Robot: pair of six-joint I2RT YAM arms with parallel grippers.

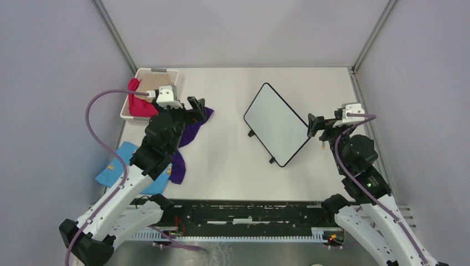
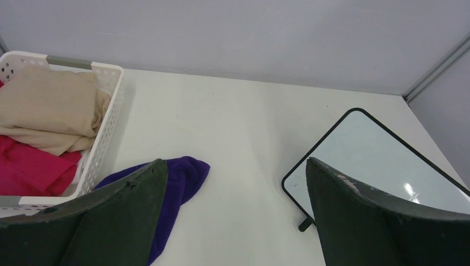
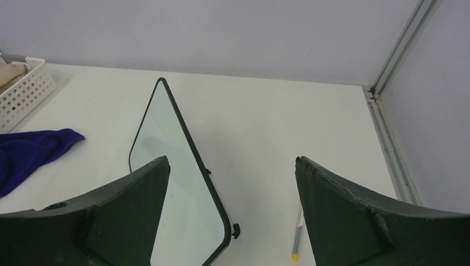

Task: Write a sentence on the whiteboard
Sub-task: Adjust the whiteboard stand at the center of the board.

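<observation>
White-faced, the whiteboard (image 1: 277,124) lies flat on the table (image 1: 221,158), at three o'clock from the left gripper (image 1: 196,105) and nine o'clock from the right gripper (image 1: 313,126); both spread wide, holding nothing.

Table layout, referenced to the whiteboard (image 1: 277,124).
Whiteboard lies on the table (image 1: 221,172), turned cornerwise, right of centre. A marker (image 3: 297,235) lies on the table just right of its right corner. A loose cloth (image 1: 195,128) lies well to its left. The basket (image 1: 158,71) sits farther left and behind, with folded cloths (image 1: 145,88) in it. Another cloth (image 1: 111,169) lies far left, towards the front edge.
</observation>
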